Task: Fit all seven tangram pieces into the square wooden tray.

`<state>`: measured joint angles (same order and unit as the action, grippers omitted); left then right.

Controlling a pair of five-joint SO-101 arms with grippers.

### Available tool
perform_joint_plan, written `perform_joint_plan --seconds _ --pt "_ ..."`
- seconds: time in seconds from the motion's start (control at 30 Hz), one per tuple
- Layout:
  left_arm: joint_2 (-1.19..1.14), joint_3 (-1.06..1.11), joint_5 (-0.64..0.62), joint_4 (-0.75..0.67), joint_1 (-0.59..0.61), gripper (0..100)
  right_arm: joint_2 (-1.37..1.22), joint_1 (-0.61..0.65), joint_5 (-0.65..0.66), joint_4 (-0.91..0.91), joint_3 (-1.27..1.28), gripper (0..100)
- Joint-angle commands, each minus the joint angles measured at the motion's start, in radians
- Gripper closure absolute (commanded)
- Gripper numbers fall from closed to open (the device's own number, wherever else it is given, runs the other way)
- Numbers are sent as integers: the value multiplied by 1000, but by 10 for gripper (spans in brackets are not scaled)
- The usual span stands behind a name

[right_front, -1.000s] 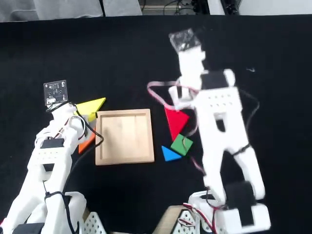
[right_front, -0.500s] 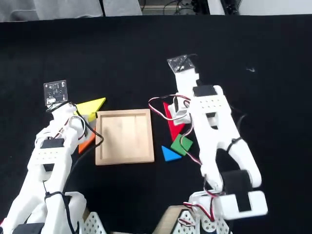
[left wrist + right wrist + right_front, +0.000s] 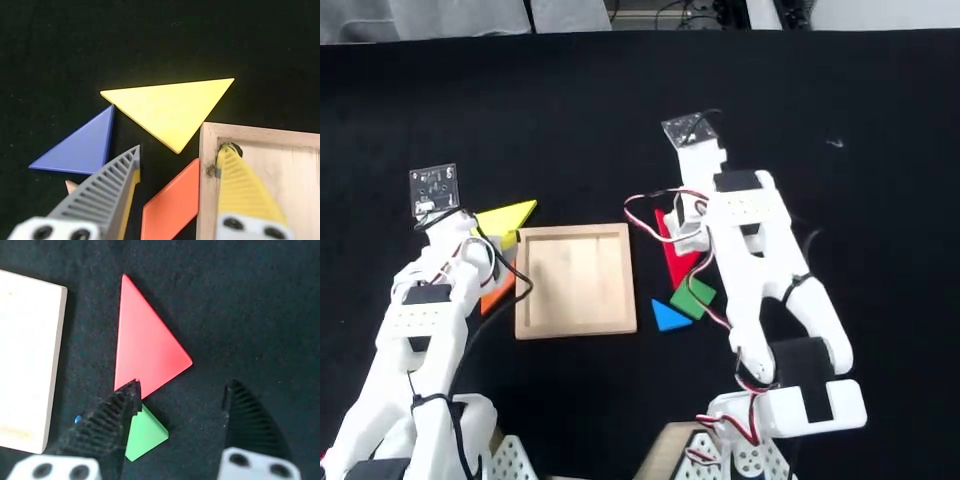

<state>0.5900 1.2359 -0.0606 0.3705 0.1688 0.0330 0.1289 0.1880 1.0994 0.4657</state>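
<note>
The square wooden tray [image 3: 575, 279] lies in the middle of the black table with nothing in it. A yellow triangle [image 3: 507, 217] and an orange piece [image 3: 498, 293] lie at its left side. My left gripper [image 3: 177, 152] is open over the tray's corner [image 3: 210, 132], near the yellow triangle [image 3: 170, 106], a blue triangle [image 3: 82, 146] and the orange piece [image 3: 171, 206]. Right of the tray lie a red triangle [image 3: 672, 250], a green square [image 3: 694, 296] and a small blue triangle [image 3: 667, 316]. My right gripper [image 3: 182, 390] is open above the red triangle [image 3: 143, 353] and green square [image 3: 144, 434].
The right arm [image 3: 760, 270] leans over the pieces right of the tray and covers part of the red triangle. Loose cables [image 3: 645, 210] hang beside its wrist. The left arm [image 3: 425, 310] stands at the tray's left. Black cloth stretches to the far edge.
The right arm has swung left and down toward the red triangle, now covering part of it. The left arm has stayed still.
</note>
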Motion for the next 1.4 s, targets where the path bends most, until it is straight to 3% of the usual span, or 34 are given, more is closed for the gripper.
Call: perform_joint_plan --seconds 0.0,0.13,0.37,0.6,1.37 --pt "5 -25 -12 -21 -13 755 2 -11 -2 9 -53 644" --pt "6 -24 -12 -21 -13 755 1 -2 -2 2 -54 559" --pt "8 -24 -12 -21 -12 755 -119 100 -8 -3 -125 578" --pt "6 -27 -12 -21 -12 755 -257 40 0 77 -271 577" --pt "5 -27 -11 -21 -12 755 -282 43 -2 80 -274 577"
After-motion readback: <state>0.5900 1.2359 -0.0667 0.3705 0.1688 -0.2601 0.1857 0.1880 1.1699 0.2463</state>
